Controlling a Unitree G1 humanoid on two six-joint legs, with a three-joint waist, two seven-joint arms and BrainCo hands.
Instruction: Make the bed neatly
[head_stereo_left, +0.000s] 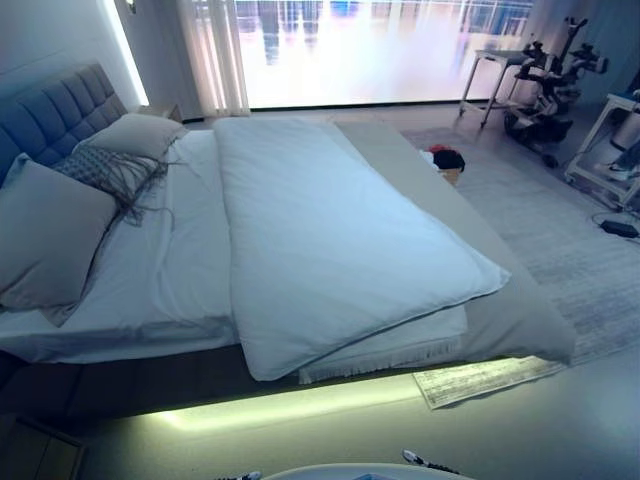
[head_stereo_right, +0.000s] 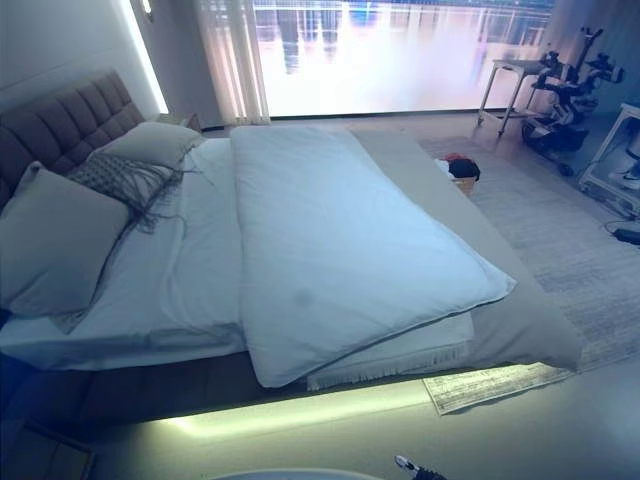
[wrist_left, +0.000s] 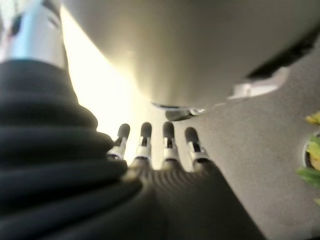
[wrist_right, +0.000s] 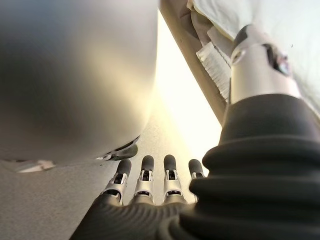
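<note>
The bed (head_stereo_left: 150, 380) has a grey padded headboard (head_stereo_left: 55, 110) at the left. A white duvet (head_stereo_left: 330, 240) lies folded in a long strip over the middle, its near corner hanging past the bed's edge. Under it shows a white fringed blanket (head_stereo_left: 400, 355) and a beige cover (head_stereo_left: 515, 310). Two grey pillows (head_stereo_left: 50, 235) (head_stereo_left: 140, 133) and a fringed grey cushion (head_stereo_left: 105, 172) lie by the headboard on the white sheet (head_stereo_left: 170, 270). My left hand (wrist_left: 167, 167) and right hand (wrist_right: 140, 192) hang well above the floor, fingers straight and open, holding nothing.
A basket (head_stereo_left: 446, 163) with red and black things stands on the far side of the bed. A pale rug (head_stereo_left: 570, 250) spreads to the right, with white tables (head_stereo_left: 495, 60) and dark equipment (head_stereo_left: 550, 85) beyond. A printed mat (head_stereo_left: 480, 378) lies on the floor at the bed's corner.
</note>
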